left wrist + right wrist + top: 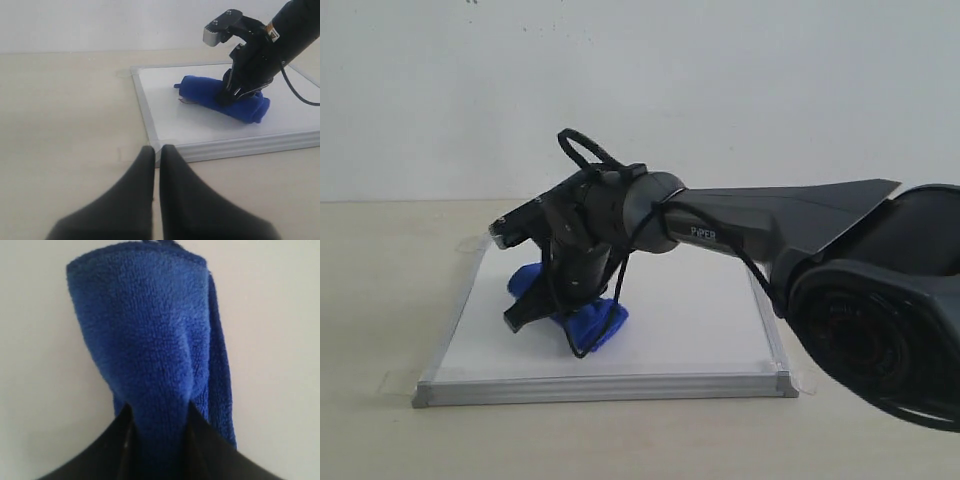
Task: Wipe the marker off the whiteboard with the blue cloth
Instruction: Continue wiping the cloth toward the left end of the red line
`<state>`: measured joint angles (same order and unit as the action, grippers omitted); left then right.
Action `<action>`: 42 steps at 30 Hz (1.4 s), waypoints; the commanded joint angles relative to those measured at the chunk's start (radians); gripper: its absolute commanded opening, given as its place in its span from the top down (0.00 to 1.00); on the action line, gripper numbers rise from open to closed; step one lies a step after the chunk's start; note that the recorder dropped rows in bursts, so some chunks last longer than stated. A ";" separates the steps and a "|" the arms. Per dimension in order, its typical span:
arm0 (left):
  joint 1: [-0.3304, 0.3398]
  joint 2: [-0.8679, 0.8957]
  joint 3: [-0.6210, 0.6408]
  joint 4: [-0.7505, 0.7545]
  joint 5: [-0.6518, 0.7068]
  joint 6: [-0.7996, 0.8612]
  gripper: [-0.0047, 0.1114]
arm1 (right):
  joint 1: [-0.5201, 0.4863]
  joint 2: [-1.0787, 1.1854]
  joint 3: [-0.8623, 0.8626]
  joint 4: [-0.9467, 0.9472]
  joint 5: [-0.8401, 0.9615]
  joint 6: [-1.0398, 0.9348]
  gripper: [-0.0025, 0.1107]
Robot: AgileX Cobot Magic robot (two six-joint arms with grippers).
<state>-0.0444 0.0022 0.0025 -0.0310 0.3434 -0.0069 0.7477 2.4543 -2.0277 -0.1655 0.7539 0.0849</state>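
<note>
The whiteboard (690, 320) lies flat on the table, silver frame all round. My right gripper (563, 312) reaches across to its left half and is shut on the blue cloth (603, 325), pressing the roll onto the board. In the right wrist view the cloth (145, 330) fills the space between the fingers of the gripper (157, 412). Of the marker, only a short reddish trace (186, 102) shows at the cloth's (200, 90) edge; the rest is hidden or gone. My left gripper (156, 150) hovers shut and empty over the table, well back from the board's corner (155, 145).
A beige tabletop (380, 300) surrounds the board, with a white wall behind. The right arm's dark links (770, 225) and base (880, 320) span the board's right side. Clear tape tabs (395, 382) stick out at the board's corners.
</note>
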 commanded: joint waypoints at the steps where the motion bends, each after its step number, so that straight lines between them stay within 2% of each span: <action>1: 0.000 -0.002 -0.002 -0.010 -0.006 0.001 0.93 | -0.073 0.032 0.002 -0.271 0.076 0.259 0.98; 3: 0.000 -0.002 -0.002 -0.010 -0.006 0.001 0.93 | -0.087 0.038 0.002 -0.282 0.092 0.314 0.98; 5: 0.000 -0.002 -0.002 -0.010 -0.006 0.001 0.93 | -0.078 0.040 0.002 -0.229 0.079 0.288 0.98; 10: 0.000 -0.002 -0.002 -0.010 -0.006 0.001 0.93 | 0.005 0.040 0.002 0.027 -0.023 0.056 0.98; 13: 0.000 -0.002 -0.002 -0.010 -0.006 0.001 0.93 | 0.062 0.040 0.002 0.054 -0.049 -0.047 0.98; 15: 0.000 -0.002 -0.002 -0.010 -0.006 0.001 0.93 | 0.072 0.040 0.002 0.051 -0.053 -0.049 0.98; 18: 0.000 -0.002 -0.002 -0.010 -0.006 0.001 0.93 | 0.051 0.042 0.002 -0.031 -0.044 -0.036 0.98; 22: 0.000 -0.002 -0.002 -0.010 -0.006 0.001 0.93 | -0.022 0.050 0.002 -0.282 -0.008 0.202 0.98; 24: 0.000 -0.002 -0.002 -0.010 -0.006 0.001 0.93 | -0.058 0.050 0.002 -0.303 0.009 0.275 0.98; 27: 0.000 -0.002 -0.002 -0.010 -0.006 0.001 0.93 | -0.075 0.050 0.002 -0.287 0.018 0.283 0.98; 30: 0.000 -0.002 -0.002 -0.010 -0.006 0.001 0.93 | -0.058 0.050 0.002 -0.184 -0.026 0.252 0.98; 35: 0.000 -0.002 -0.002 -0.010 -0.006 0.001 0.93 | 0.021 0.050 0.002 0.096 -0.135 -0.052 0.98; 38: 0.000 -0.002 -0.002 -0.010 -0.006 0.001 0.93 | 0.057 0.050 -0.018 0.153 -0.206 -0.209 0.98; 40: 0.000 -0.002 -0.002 -0.010 -0.006 0.001 0.93 | 0.019 0.050 -0.021 0.149 -0.239 -0.148 0.98; 42: 0.000 -0.002 -0.002 -0.010 -0.006 0.001 0.93 | -0.047 0.050 -0.021 0.075 -0.200 -0.039 0.98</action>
<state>-0.0444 0.0022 0.0025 -0.0310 0.3434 -0.0069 0.7714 2.4953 -2.0421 -0.0312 0.5305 -0.0374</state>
